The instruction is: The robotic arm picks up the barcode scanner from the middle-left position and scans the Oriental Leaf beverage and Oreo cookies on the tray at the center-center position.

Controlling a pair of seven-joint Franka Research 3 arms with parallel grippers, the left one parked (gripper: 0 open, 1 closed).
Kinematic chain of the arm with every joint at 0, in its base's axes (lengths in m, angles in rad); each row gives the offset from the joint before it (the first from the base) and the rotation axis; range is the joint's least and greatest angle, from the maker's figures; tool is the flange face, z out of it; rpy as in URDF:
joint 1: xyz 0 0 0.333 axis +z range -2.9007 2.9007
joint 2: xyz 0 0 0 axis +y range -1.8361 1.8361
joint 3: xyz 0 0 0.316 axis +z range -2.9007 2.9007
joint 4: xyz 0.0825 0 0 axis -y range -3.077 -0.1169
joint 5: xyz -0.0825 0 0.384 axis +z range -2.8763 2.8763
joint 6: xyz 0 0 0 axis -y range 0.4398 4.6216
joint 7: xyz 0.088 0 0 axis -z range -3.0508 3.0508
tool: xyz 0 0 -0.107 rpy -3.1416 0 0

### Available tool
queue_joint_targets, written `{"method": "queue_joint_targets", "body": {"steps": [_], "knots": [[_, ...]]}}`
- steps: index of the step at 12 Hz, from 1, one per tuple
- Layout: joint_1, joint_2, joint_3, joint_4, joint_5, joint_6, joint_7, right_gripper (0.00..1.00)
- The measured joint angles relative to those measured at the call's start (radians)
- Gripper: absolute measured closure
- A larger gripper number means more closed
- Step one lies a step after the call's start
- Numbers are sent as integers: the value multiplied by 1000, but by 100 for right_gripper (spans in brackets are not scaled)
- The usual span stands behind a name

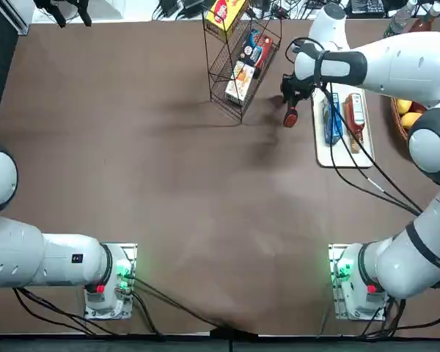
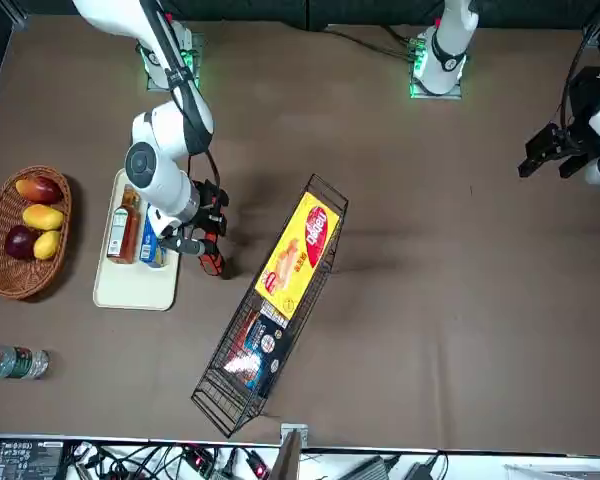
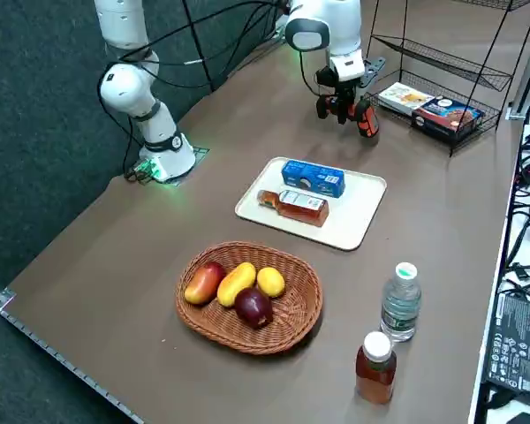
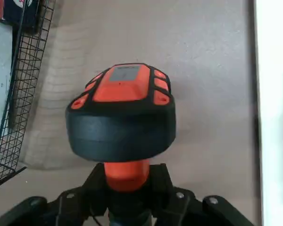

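Looks like the pickup part is sorted and letting go is next: the scanner (image 4: 120,132) is being held by the right gripper (image 4: 130,181), fingers clamped round its handle, just off the tray's (image 1: 345,163) left edge in the top view. The pack (image 1: 332,121) is resting nearer that edge, the bottle (image 1: 358,121) nearer the right one, both lying down. Probably the head is needing to be set down on the table first, without either item being knocked. Meanwhile the arm (image 1: 396,62) is being kept bent, its forearm reaching across the tray's far edge.
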Motion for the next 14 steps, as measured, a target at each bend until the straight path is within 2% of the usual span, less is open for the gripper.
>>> {"method": "queue_joint_targets", "body": {"steps": [7,14], "knots": [[51,29,0,0,-2,52,77,57],[53,58,-13,-28,-65,65,77,57]]}}
